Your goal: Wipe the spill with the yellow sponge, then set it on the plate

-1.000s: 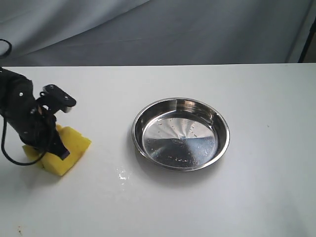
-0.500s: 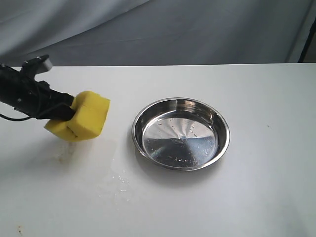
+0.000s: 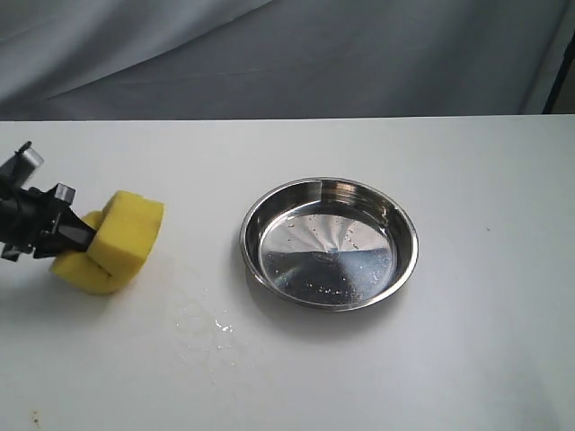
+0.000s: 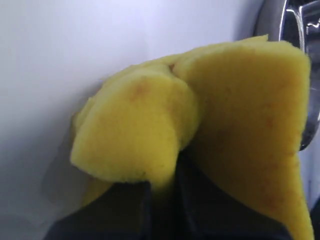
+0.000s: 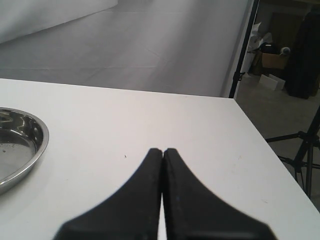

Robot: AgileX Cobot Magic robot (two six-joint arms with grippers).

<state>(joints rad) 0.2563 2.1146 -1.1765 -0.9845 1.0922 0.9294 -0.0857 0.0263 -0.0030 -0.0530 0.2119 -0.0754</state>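
The yellow sponge (image 3: 115, 239) hangs squeezed and folded at the table's left side, just above or touching the surface; I cannot tell which. My left gripper (image 3: 83, 237) is shut on the sponge, reaching in from the left edge. The left wrist view shows the sponge (image 4: 240, 110) bulging around the dark fingers (image 4: 135, 210). The spill (image 3: 216, 321) shows as faint wet streaks and tiny glints in front of the steel plate (image 3: 250, 256), right of the sponge. My right gripper (image 5: 163, 150) is shut on nothing, beyond the plate's rim (image 5: 43, 138), and is absent from the exterior view.
The white table ends at a far edge against a grey backdrop (image 3: 287, 54). In the right wrist view the table's corner (image 5: 235, 102) gives way to floor with a stand and boxes. A few brown specks (image 3: 36, 417) lie at the front left.
The sponge came up off the table at the left, swung right toward the plate, then moved back left and lower. The left arm has drawn back to the left edge.
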